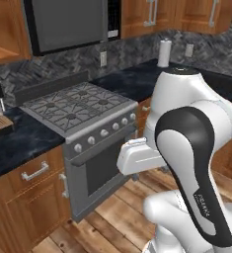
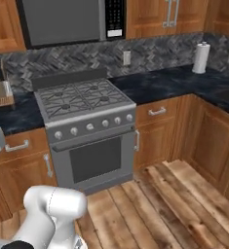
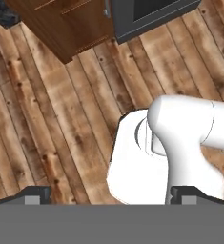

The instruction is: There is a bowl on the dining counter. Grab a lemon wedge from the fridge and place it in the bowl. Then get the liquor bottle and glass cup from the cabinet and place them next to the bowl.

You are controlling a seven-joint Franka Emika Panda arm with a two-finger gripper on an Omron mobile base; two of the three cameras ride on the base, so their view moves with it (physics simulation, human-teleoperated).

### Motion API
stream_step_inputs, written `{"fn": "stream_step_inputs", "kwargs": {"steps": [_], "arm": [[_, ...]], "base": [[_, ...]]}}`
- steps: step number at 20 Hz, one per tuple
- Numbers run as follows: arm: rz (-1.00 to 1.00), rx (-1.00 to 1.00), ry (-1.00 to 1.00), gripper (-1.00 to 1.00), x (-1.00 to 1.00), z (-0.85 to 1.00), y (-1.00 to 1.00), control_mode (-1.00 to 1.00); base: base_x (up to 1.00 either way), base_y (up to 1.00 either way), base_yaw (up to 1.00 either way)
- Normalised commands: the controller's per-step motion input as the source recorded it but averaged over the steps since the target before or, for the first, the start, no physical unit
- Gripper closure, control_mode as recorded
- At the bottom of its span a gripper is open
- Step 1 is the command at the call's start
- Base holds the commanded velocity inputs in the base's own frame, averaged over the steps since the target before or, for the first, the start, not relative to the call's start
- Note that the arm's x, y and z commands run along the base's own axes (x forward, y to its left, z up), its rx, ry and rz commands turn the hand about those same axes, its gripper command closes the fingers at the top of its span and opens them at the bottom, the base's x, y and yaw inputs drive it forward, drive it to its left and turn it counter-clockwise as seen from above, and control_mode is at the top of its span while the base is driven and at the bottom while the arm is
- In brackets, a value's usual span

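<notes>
My gripper (image 3: 111,194) points down at the wooden floor (image 3: 51,119). It is open, its two dark fingertips (image 3: 37,193) stand far apart, and nothing is between them. In the left base view its white hand (image 1: 136,158) hangs in front of the oven door. An orange-brown wall cabinet (image 1: 4,29) at the upper left stands open. The part of its shelf that shows is bare. The bowl, dining counter, lemon wedge, fridge, liquor bottle and glass cup are out of view.
A grey gas stove (image 1: 78,106) with an oven stands straight ahead, under a microwave (image 1: 68,22). Dark marble worktop (image 1: 19,143) over wooden drawers runs to both sides. A paper towel roll (image 1: 164,53) stands at the back right. Wooden floor (image 2: 160,204) lies open to the right.
</notes>
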Motion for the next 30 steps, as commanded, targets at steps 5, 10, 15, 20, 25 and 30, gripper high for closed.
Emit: {"fn": "stream_step_inputs", "kwargs": {"steps": [5, 10, 15, 20, 25, 30], "arm": [[0.00, 0.00, 0.00, -1.00, 0.00, 0.00, 0.00, 1.00], [0.00, 0.00, 0.00, -1.00, 0.00, 0.00, 0.00, 1.00], [0.00, 0.00, 0.00, -1.00, 0.00, 0.00, 0.00, 1.00], [0.00, 0.00, 0.00, -1.00, 0.00, 0.00, 0.00, 1.00], [0.00, 0.00, 0.00, -1.00, 0.00, 0.00, 0.00, 1.00], [0.00, 0.00, 0.00, -1.00, 0.00, 0.00, 0.00, 1.00]], "base": [[0.78, -0.48, 0.53], [0.96, -0.04, 0.31], [0.99, 0.00, 0.21], [0.78, 0.00, 0.21], [0.52, 0.01, 0.27], [0.60, 0.01, 0.35]]}}
